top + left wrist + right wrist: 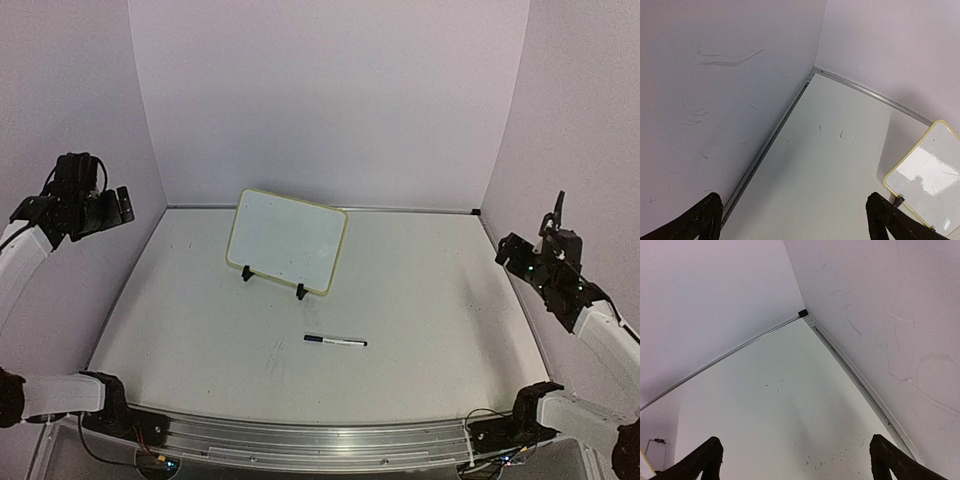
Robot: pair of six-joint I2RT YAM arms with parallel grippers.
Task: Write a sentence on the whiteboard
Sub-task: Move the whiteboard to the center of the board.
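The whiteboard (287,240) stands on two black clip feet at the back middle of the table, tilted back, and its face is blank: no sentence shows on it. Its left part (930,170) shows at the lower right of the left wrist view. A marker (335,341) with a white barrel and dark blue ends lies flat in front of the board. My left gripper (118,206) (792,212) hangs high at the left wall, open and empty. At the right wall my right gripper (552,228) (792,452) is raised, open and empty too. Both are far from the marker.
Pale walls close in the table on the left, back and right, with a metal strip (771,141) along their foot. The table (420,300) has small dark scuff marks (835,462) near the right side. The arm bases sit at the near edge.
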